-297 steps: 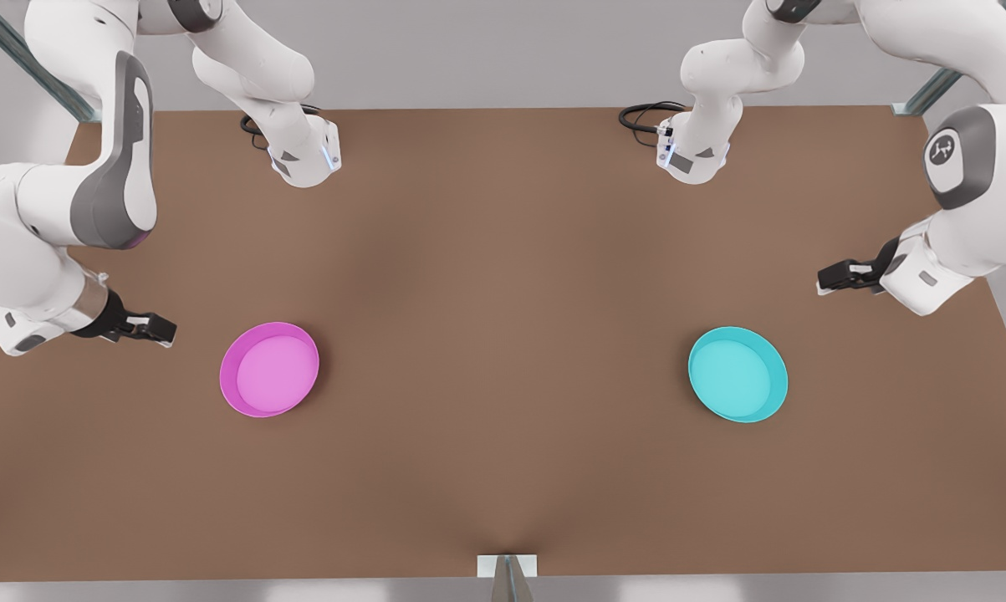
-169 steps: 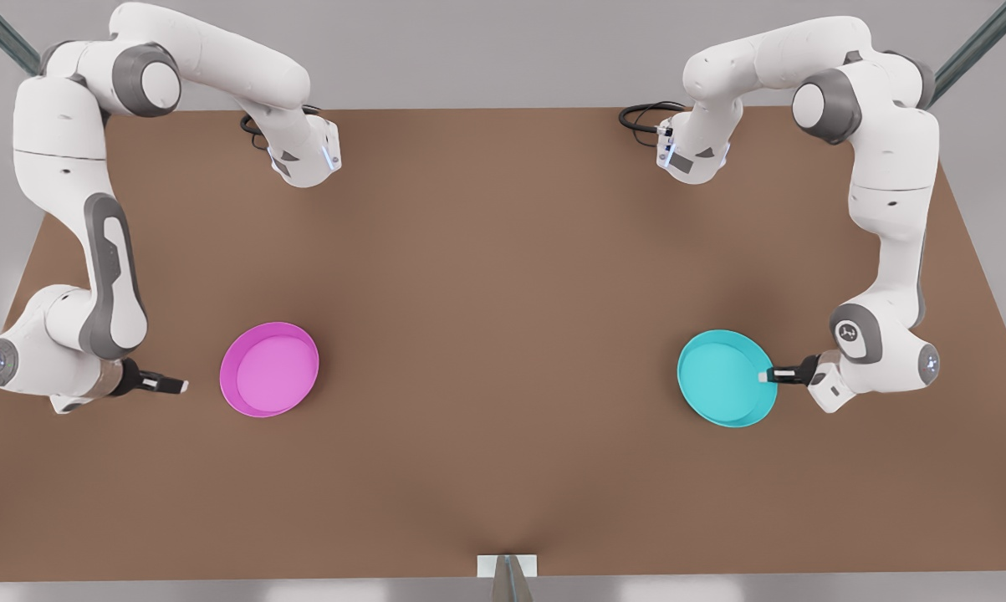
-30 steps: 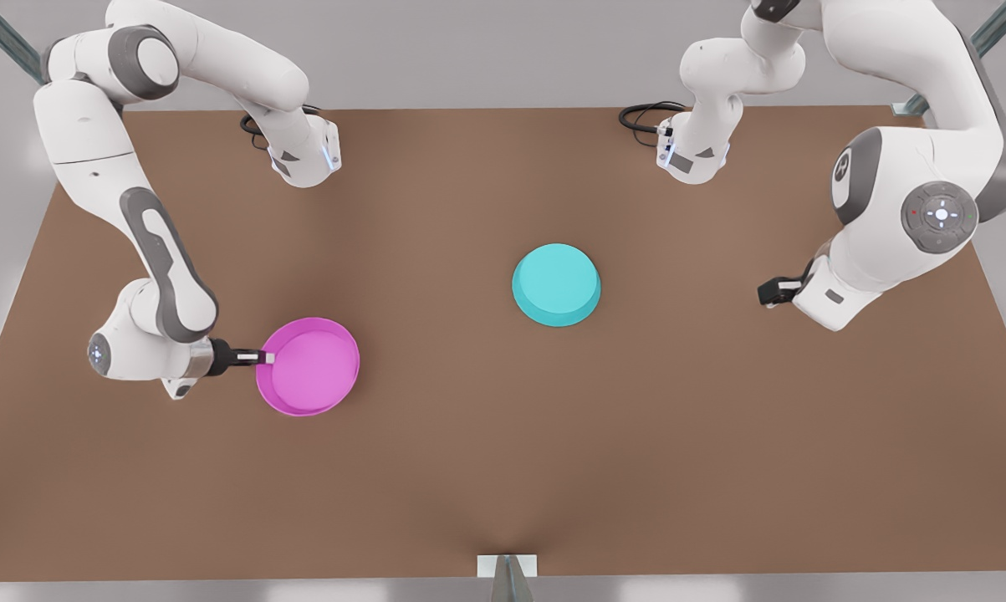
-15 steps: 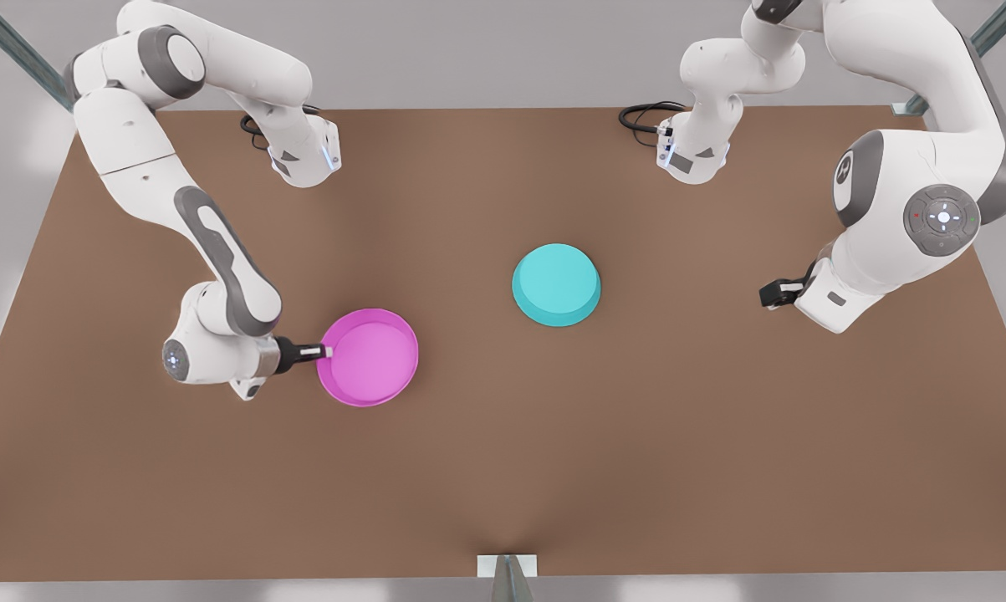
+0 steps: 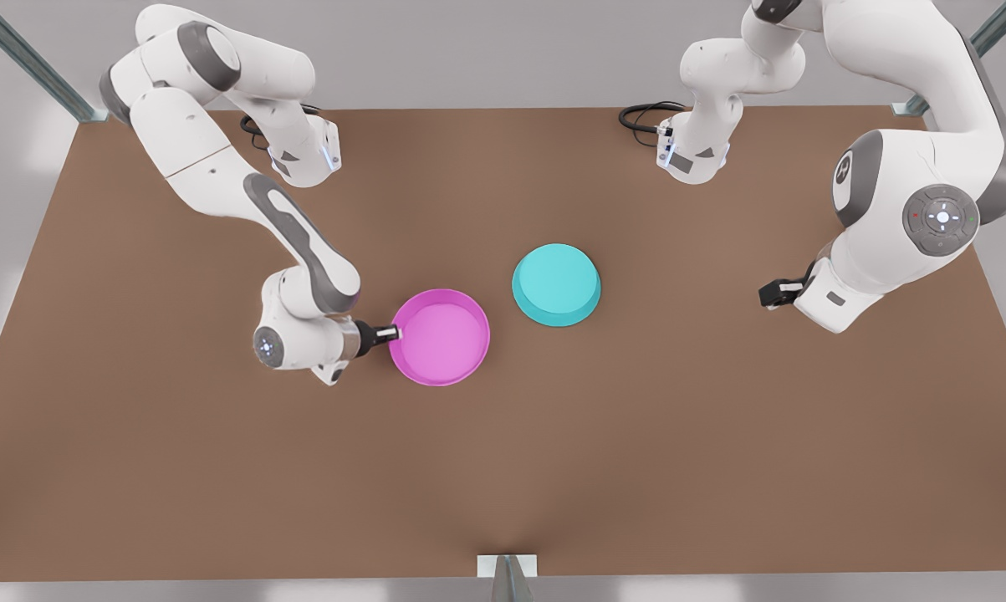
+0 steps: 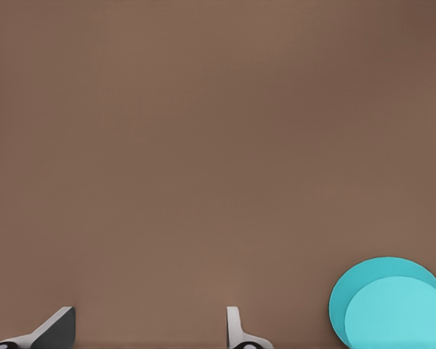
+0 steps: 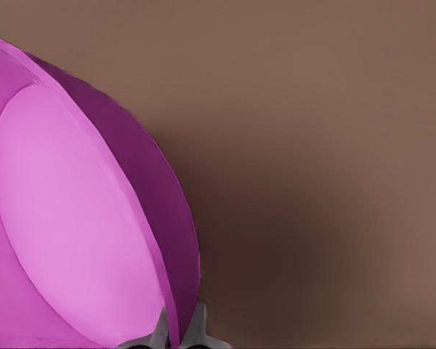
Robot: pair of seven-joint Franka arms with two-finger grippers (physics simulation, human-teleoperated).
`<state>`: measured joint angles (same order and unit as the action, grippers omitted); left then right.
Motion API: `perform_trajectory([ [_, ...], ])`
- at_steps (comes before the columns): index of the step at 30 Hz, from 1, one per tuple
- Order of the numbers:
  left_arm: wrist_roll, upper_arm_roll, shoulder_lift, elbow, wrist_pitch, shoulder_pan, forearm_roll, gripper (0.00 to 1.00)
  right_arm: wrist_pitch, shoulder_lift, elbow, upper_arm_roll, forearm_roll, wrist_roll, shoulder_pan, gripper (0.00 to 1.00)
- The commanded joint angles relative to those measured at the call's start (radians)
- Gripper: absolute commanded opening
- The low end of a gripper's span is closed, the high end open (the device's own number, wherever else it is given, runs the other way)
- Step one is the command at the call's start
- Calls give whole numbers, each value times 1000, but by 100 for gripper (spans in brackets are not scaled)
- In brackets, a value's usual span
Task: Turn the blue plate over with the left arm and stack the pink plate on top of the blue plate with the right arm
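The blue plate (image 5: pixel 555 284) lies upside down, base up, near the table's middle; the left wrist view sees it farther off (image 6: pixel 392 305). The pink plate (image 5: pixel 440 337) sits open side up just to the front view's left of it, a small gap between them. My right gripper (image 5: pixel 390 333) is shut on the pink plate's rim at the side away from the blue one; the right wrist view shows the fingers (image 7: pixel 160 333) pinching that rim (image 7: pixel 176 305). My left gripper (image 5: pixel 768 293) waits open at the front view's right, above bare table (image 6: pixel 147 331).
Both arm bases (image 5: pixel 302 155) (image 5: pixel 693 155) stand at the table's back edge with black cable coils (image 5: pixel 643 115) beside them. A small metal bracket (image 5: pixel 507 567) sits at the front edge. Brown tabletop (image 5: pixel 503 468) stretches in front of the plates.
My right gripper has carried the pink plate toward the front view's right and slightly back, close to the blue plate. The blue plate and the left arm stayed put.
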<state>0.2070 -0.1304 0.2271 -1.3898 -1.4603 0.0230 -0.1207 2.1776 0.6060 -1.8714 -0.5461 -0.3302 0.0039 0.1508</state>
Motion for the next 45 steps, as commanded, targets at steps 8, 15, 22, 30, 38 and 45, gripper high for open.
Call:
perform_trajectory([
  [8,0,0,0,0,2,0,1,100,1,-3,20,-17,-38,82,-69,21],
  [15,2,-2,1,0,3,0,1,100,60,-2,25,-17,-49,114,-122,21],
  [22,2,-2,1,0,3,0,3,100,103,1,28,-15,-92,130,-189,21],
  [30,5,-2,0,0,5,0,3,100,142,8,46,-17,-122,143,-251,21],
  [38,5,-2,0,0,6,0,3,100,149,3,25,-49,-127,154,-306,21],
  [45,9,-2,0,0,9,0,3,100,214,5,-9,-95,-127,154,-329,21],
])
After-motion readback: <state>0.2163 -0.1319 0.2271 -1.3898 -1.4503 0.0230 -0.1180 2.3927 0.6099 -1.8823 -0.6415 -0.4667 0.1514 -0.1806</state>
